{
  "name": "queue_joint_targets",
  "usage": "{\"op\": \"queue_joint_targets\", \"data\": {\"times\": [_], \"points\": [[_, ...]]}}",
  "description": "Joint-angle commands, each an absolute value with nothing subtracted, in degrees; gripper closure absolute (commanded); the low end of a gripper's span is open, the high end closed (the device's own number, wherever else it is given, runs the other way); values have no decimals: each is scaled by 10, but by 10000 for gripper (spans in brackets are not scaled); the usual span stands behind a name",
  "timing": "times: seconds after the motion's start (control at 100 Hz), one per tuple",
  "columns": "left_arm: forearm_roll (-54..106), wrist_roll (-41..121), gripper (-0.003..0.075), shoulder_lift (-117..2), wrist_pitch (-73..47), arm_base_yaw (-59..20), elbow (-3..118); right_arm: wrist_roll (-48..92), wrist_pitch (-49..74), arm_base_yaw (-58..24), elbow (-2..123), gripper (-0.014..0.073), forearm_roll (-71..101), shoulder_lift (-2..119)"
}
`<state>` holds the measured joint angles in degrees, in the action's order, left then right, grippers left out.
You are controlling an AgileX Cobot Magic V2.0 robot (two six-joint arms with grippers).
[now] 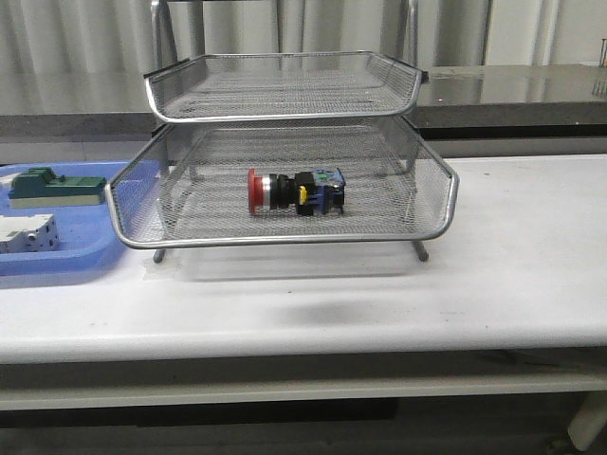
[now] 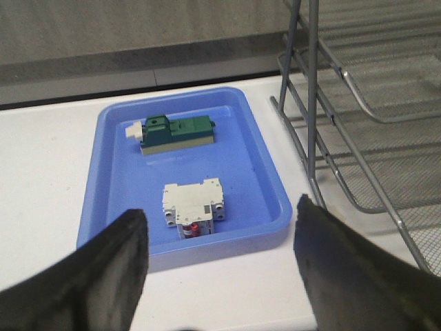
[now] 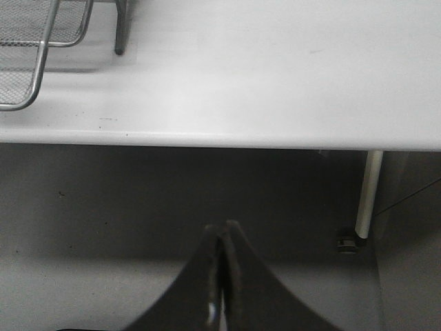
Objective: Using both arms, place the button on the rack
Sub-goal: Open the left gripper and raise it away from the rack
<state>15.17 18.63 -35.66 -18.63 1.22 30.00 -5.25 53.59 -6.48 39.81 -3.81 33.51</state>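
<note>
In the middle of the front view we see the button (image 1: pixel 296 191) lying on its side on the wire floor of the lower tray of the rack (image 1: pixel 285 239). Its red head points to the left of the frame and its blue and yellow back end points to the right. Another wire tray sits just above it, in the upper middle of the frame. The rack stands on its thin legs on the white table (image 1: pixel 512 284). At the left edge of the front view there is a blue tray (image 1: pixel 57 265) just beside the rack. In it lie a green block (image 1: pixel 52 187) and, lower down, a white block (image 1: pixel 24 232). We cannot see our arms in the front view. In the left wrist view, the left gripper (image 2: pixel 219 265) sits at the bottom of the frame with its two dark fingers (image 2: pixel 103 276) far apart and nothing between them. The blue tray fills the middle of that frame, and the rack's bars run down the right side. In the right wrist view, the right gripper (image 3: pixel 222 276) is at the bottom middle with its fingers pressed together and nothing in them. The table edge crosses the upper half of that frame, a corner of the rack shows in the upper left, and a white table leg (image 3: pixel 367 196) stands at the right.
</note>
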Motion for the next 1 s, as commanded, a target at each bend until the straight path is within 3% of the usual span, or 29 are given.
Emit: {"op": "queue_joint_targets", "data": {"times": [0.0,0.34,0.79,0.91,0.99], "points": [[175,181,278,-308,-97,14,271,-51,505,-63,411,662,-45,336],[177,181,278,-182,-44,14,184,-51,505,-63,411,662,-45,336],[177,181,281,-174,-33,14,179,-51,505,-63,411,662,-45,336],[177,181,363,-174,-33,14,179,-51,505,-63,411,662,-45,336],[177,181,466,-174,-33,14,179,-51,505,-63,411,662,-45,336]]}}
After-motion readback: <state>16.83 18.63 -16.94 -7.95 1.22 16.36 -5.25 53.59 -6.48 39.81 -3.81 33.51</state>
